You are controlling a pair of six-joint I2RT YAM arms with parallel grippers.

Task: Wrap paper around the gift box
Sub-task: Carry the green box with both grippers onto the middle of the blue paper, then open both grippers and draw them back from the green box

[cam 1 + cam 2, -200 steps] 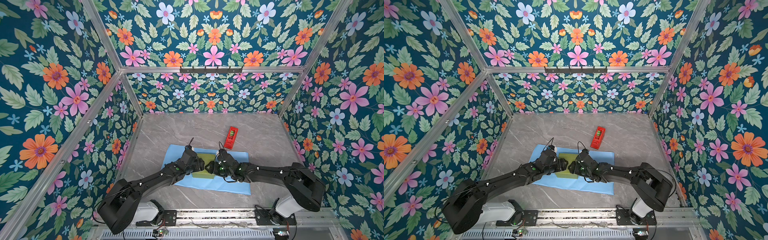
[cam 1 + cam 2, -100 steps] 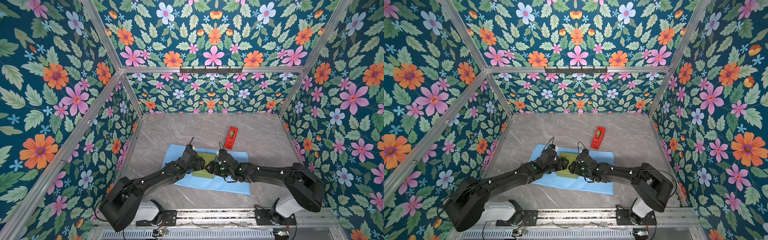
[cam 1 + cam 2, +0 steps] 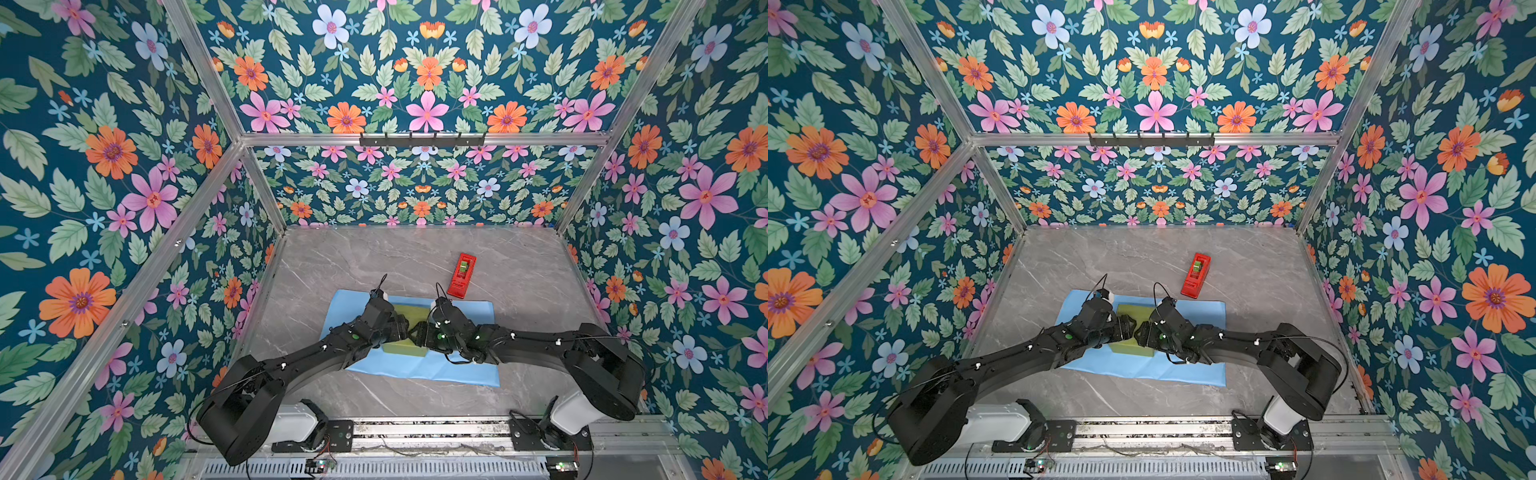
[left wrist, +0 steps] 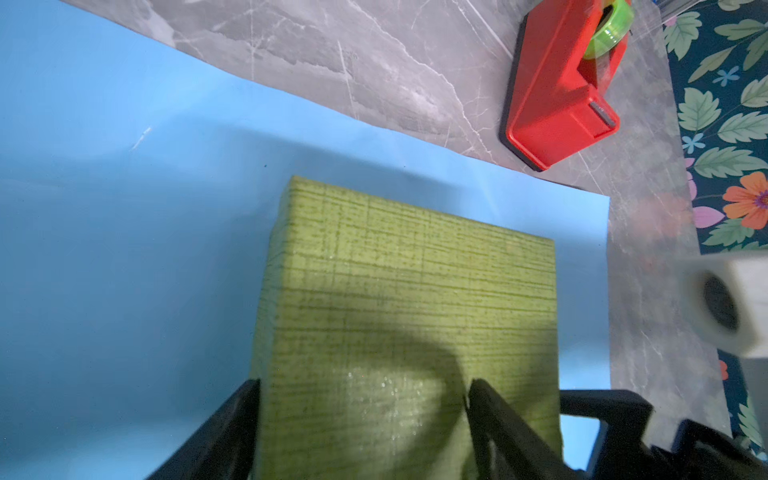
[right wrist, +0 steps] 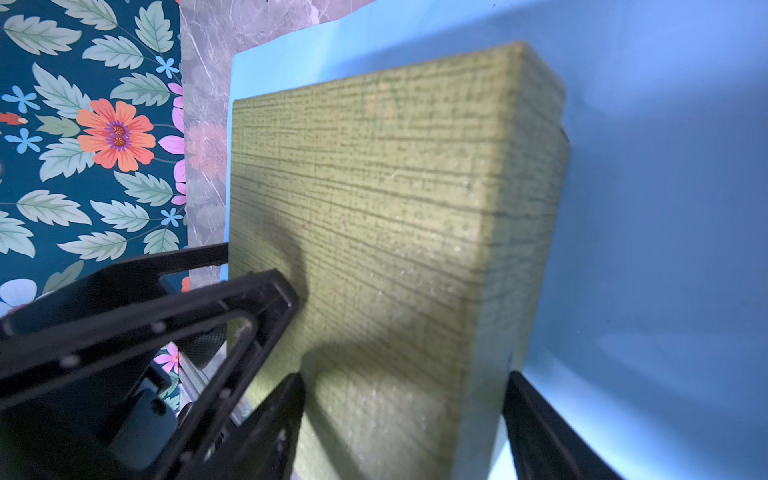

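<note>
The olive-green gift box (image 3: 409,318) (image 3: 1131,313) lies flat on the light blue paper (image 3: 469,316) (image 3: 1204,316), near the sheet's middle. My left gripper (image 3: 403,330) and right gripper (image 3: 419,332) meet tip to tip over the box's near half. In the left wrist view, the left gripper (image 4: 361,386) stands open. One finger is beside the box's (image 4: 407,270) side and the other lies over its top face. My right gripper (image 5: 405,382) is open too. It straddles the edge between the top and side of the box (image 5: 374,187), with paper (image 5: 665,208) beyond.
A red tape dispenser (image 3: 461,276) (image 3: 1196,276) (image 4: 561,83) with a green roll sits on the grey marble table (image 3: 374,257), just behind the paper's far edge. Floral walls enclose the table on three sides. The arm bases stand along the near rail.
Both pairs of jaws have spread slightly wider at the box. The arms, box and paper stay where they were.
</note>
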